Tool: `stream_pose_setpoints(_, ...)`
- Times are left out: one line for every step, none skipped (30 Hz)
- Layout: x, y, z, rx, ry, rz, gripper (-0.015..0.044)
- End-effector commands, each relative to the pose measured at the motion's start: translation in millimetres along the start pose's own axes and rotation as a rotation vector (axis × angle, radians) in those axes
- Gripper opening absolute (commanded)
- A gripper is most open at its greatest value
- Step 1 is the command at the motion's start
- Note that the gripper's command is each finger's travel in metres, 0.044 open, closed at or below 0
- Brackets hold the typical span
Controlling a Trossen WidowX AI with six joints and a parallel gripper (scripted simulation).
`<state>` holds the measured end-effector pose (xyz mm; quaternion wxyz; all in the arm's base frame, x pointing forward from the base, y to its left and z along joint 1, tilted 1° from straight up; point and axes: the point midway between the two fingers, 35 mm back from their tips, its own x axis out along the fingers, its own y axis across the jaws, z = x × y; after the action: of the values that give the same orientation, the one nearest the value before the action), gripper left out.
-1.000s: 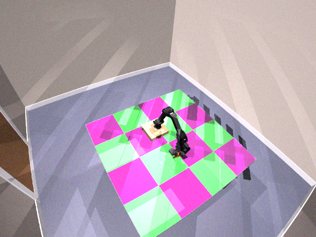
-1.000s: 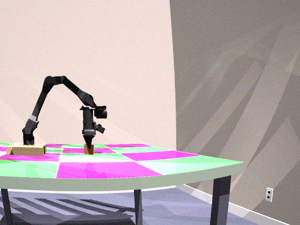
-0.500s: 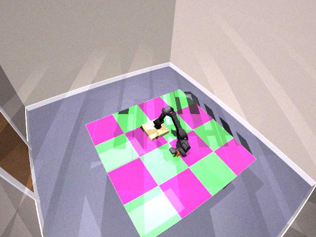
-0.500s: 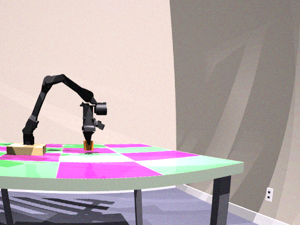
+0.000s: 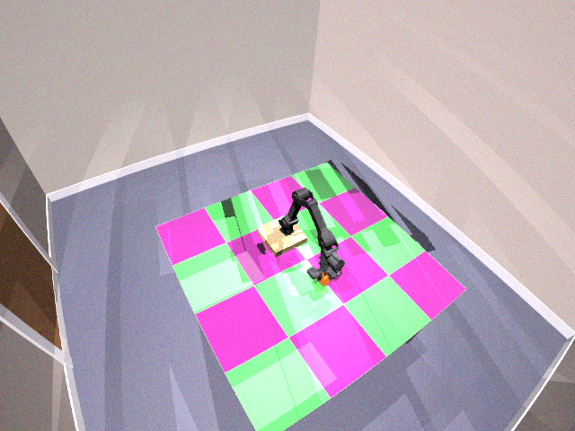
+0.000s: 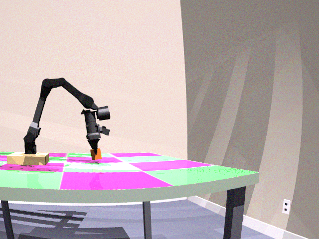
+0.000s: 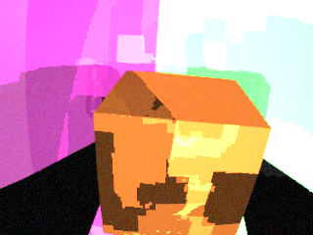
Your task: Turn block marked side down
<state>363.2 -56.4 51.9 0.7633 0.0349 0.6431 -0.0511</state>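
Note:
An orange block (image 5: 324, 279) (image 6: 96, 154) (image 7: 179, 164) sits between my fingers just above the table top (image 6: 159, 177), near the middle of the checkered surface. In the wrist view it fills the centre, tilted, with dark marks on the face turned toward the camera. My gripper (image 5: 322, 274) (image 6: 94, 151) (image 7: 176, 156) points down and is shut on the block, with the black fingers on its left and right sides. In the exterior view the block looks tipped, held just above the table.
The arm's base stands on a tan wooden board (image 5: 278, 241) (image 6: 27, 158) at the back left of the table. The table is tiled in magenta and green squares; its front edge (image 6: 128, 194) runs near the exterior camera.

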Motion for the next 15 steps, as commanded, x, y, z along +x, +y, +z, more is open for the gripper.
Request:
stream_pose_setpoints(-0.9, 0.4, 0.5, 0.001, -0.066, 0.003, 0.0)
stream_pose_setpoints(-0.6, 0.3, 0.5, 0.001, -0.081, 0.003, 0.0)
stream_pose_setpoints(-0.4, 0.3, 0.4, 0.001, -0.096, 0.003, 0.0)
stream_pose_setpoints(-0.2, 0.3, 0.3, 0.001, -0.111, 0.003, 0.0)
stream_pose_setpoints(0.0, 0.3, 0.1, 0.002, -0.127, 0.003, 0.0)
stream_pose_setpoints(0.1, 0.3, -0.1, 0.002, -0.142, 0.003, 0.0)
stream_pose_setpoints(0.2, 0.3, -0.3, 0.002, -0.157, 0.003, 0.0)
stream_pose_setpoints(0.3, 0.3, -0.5, 0.002, -0.173, 0.003, 0.0)
stream_pose_setpoints(0.3, 0.3, -0.7, 0.002, -0.188, 0.003, 0.0)
stream_pose_setpoints(0.3, 0.3, -1.0, 0.002, -0.203, 0.003, 0.0)
stream_pose_setpoints(0.3, 0.3, -1.3, 0.002, -0.218, 0.003, 0.0)
stream_pose_setpoints(0.2, 0.3, -1.7, 0.002, -0.234, 0.003, 0.0)
stream_pose_setpoints(0.1, 0.3, -2.0, 0.002, -0.249, 0.003, 0.0)
stream_pose_setpoints(0.0, 0.3, -2.5, 0.002, -0.264, 0.003, 0.0)
stream_pose_setpoints(-0.2, 0.4, -2.9, 0.002, -0.279, 0.003, 0.0)
